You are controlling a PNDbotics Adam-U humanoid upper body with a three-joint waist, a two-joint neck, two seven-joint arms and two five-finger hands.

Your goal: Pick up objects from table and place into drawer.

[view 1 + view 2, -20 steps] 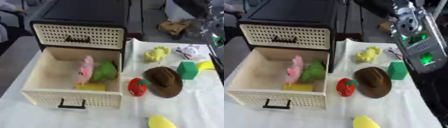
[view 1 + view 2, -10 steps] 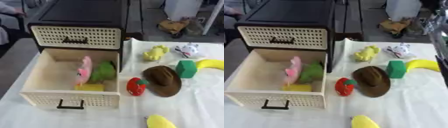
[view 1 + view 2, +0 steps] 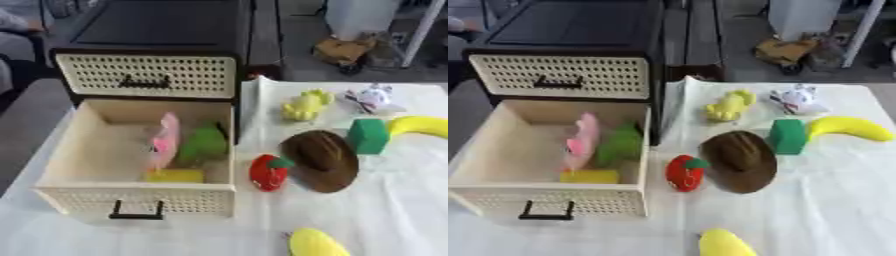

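1. Currently neither of my hands is showing in either eye view, so I cannot tell whether their fingers are spread, curled, or holding anything.
2. Pulled out toward me, the drawer is standing open so that objects can be dropped in from above; it is already holding a pink toy, a green toy and a yellow block, bunched at its right side.
3. Waiting on the white cloth, right of the drawer, are a red strawberry, touching a brown hat, a green block and a banana.
4. Farther back are lying a yellow duck and a white toy; a yellow piece is sitting nearest me.
5. Judging by position, the strawberry is lying closest to the drawer and looks like the easiest next pick.
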